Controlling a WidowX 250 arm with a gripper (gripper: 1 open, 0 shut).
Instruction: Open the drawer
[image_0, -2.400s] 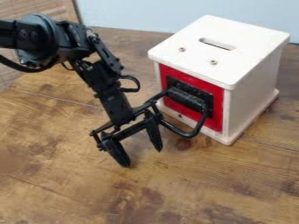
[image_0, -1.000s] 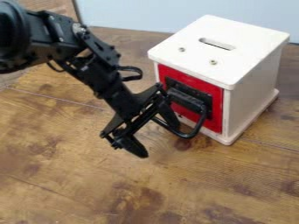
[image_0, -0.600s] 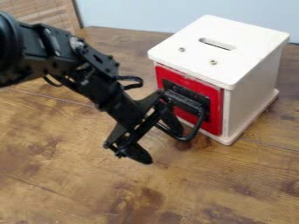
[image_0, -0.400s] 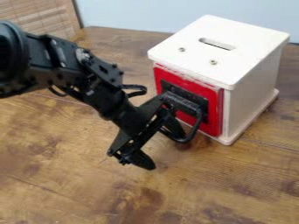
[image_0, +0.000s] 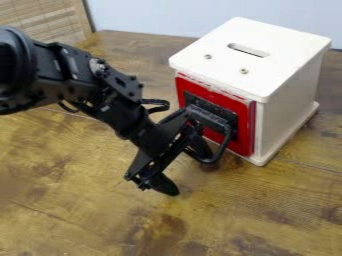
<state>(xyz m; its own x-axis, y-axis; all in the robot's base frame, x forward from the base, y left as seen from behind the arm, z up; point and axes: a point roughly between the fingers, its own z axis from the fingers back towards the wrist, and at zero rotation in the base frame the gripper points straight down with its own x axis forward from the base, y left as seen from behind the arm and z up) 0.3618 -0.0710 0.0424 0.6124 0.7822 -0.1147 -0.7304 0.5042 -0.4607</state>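
One relation governs: the drawer (image_0: 214, 112), set in the red front of the box (image_0: 254, 80) near the counter's (image_0: 80, 215) far right corner, lies up-right of the empty, closed claw (image_0: 163, 170), its black loop handle (image_0: 211, 135) just beside.

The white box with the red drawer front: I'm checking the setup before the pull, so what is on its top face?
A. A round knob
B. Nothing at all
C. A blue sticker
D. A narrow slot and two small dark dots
D: the top of the white box with the red drawer front shows a narrow slot near its middle and two small dark dots toward the front edge; no knob or sticker appears there.
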